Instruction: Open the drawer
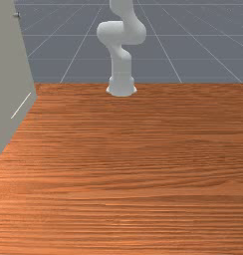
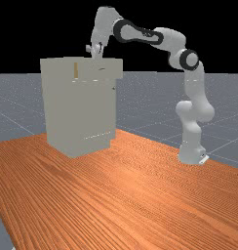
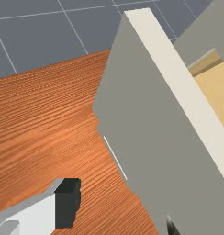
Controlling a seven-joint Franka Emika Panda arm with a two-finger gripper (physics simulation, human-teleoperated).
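Observation:
In the far view the gripper (image 2: 96, 52) hangs at the top edge of the grey cabinet (image 2: 79, 112), beside its top drawer (image 2: 109, 70). That drawer stands out past the body below it. In the wrist view the gripper (image 3: 120, 211) is open; wood shows beside one dark finger pad (image 3: 67, 204), which touches nothing. A small dark tip (image 3: 171, 226) shows against the grey drawer front (image 3: 150, 124); whether it is a finger or a handle, I cannot tell. Behind the front's pale top rim (image 3: 180, 92), a yellowish drawer inside (image 3: 217, 82) lies exposed, so the drawer is partly open.
The cabinet's side (image 1: 9, 74) rises along the front view's left, with a small knob (image 1: 16, 15) near its edge. The arm's base (image 1: 121, 87) stands at the table's back edge. Bare wood (image 1: 143, 174) spreads before it.

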